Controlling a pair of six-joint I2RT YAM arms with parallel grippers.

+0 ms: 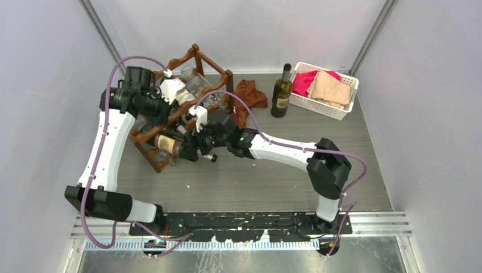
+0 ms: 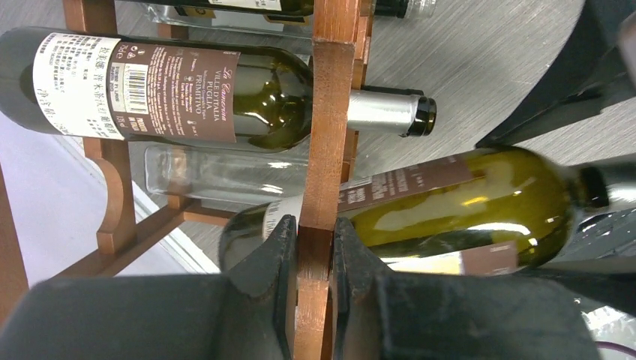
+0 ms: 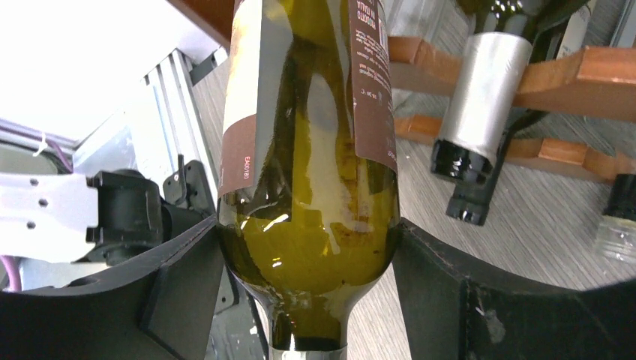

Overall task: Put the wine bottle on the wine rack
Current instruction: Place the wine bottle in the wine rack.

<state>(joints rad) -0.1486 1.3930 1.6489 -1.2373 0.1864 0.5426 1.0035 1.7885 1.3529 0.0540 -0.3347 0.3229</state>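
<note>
The wine rack point(image 1: 196, 60) is dark reddish-brown wood and stands at the back left. My left gripper point(image 2: 315, 251) is shut on one of its cross rails point(image 2: 330, 112); from above it sits at the rack's top point(image 1: 179, 96). My right gripper point(image 3: 307, 251) is shut on the wine bottle point(image 3: 307, 187), green glass with a brown label, gripping it at the shoulder. The bottle point(image 1: 167, 143) lies nearly level at the rack's lowest near tier, also seen beside the rail point(image 2: 480, 199). My right gripper point(image 1: 192, 147) holds its neck end.
Another labelled green bottle point(image 2: 187, 90) and a clear glass bottle point(image 2: 217, 174) lie in the rack. One more wine bottle point(image 1: 282, 90) stands upright at the back, beside a white basket point(image 1: 348, 108) of cloths. A brown cloth point(image 1: 250, 94) lies next to the rack.
</note>
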